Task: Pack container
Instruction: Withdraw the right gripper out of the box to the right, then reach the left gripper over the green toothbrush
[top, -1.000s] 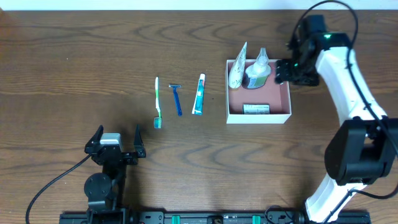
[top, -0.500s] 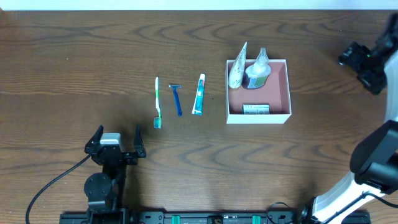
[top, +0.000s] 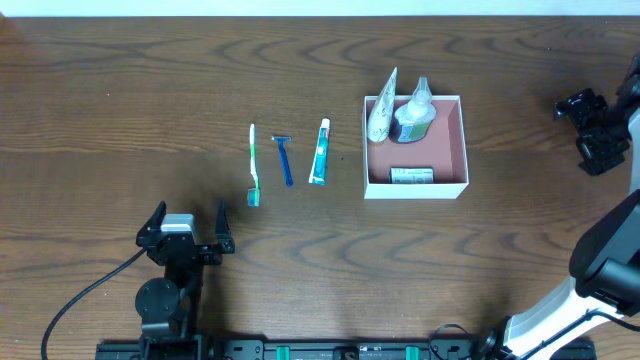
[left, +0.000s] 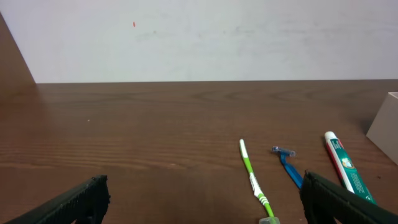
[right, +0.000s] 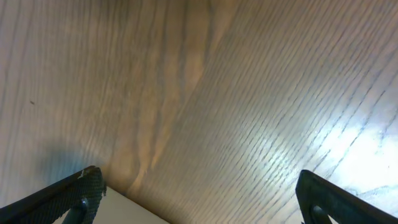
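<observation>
Table (top: 100, 80), dark wood, bears all items; right arm (top: 600, 265) stands at the far right edge, its right gripper (top: 588, 128) well apart from the container and over bare wood, fingers spread wide with nothing between them, as the right wrist view confirms; left arm (top: 165, 300) sits at the near left, its left gripper (top: 188, 218) likewise spread wide and empty, nearer the robot than the loose items and to their left; container (top: 448, 145), square with white walls and pink floor, lies right of centre on the table; inside it, a white tube (top: 381, 110) leans at the far left corner, a bottle (top: 414, 112) stands just beside it, and a small packet (top: 411, 175) lies flat against the near wall; left of the container, outside it, three items lie in a row, apart from one another: toothbrush (top: 253, 160) outermost, toothpaste (top: 320, 152) nearest the container, razor (top: 285, 160) between them.
</observation>
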